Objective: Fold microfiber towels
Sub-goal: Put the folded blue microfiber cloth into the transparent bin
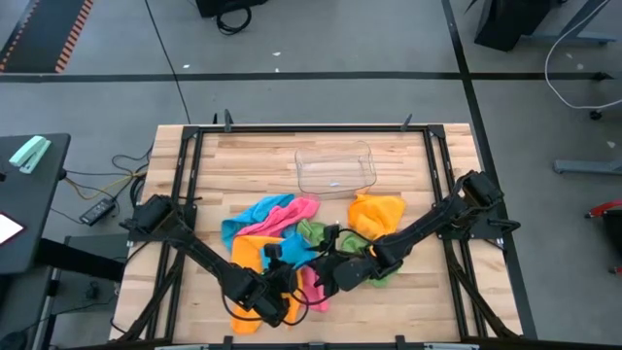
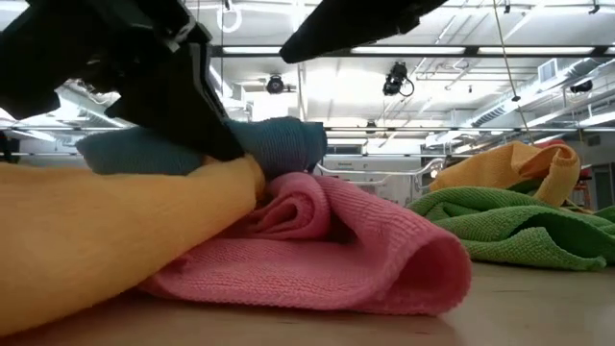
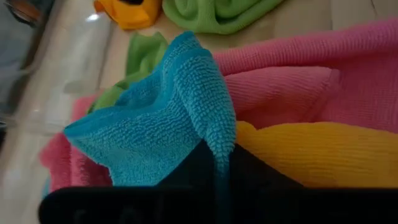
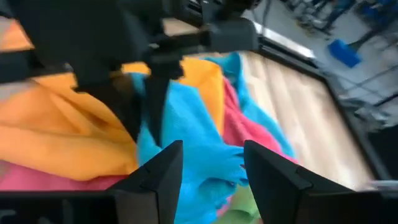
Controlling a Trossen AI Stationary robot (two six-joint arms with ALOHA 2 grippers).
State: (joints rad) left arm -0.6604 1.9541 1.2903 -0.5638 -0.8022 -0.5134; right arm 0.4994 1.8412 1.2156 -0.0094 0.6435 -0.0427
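Towels are heaped at the middle front of the table [image 1: 204, 165]. At the left, the orange towel [image 1: 248, 255] is spread beneath the left gripper [image 1: 275, 292], whose fingers are clenched on a fold of the blue towel [image 3: 158, 118]; the cloth is seen pinched and drawn up between them in the left wrist view. A pink towel [image 2: 327, 245] is rolled just beside it. The right gripper [image 4: 208, 168] is held over the same blue towel, its fingers [image 4: 155, 174] parted with the cloth between them, not gripped. A green towel [image 2: 509, 226] and a second orange one [image 1: 377, 212] lie to the right, near a clear tray [image 1: 335, 167]. Grey floor surrounds the table; ceiling lights are seen in the low view.
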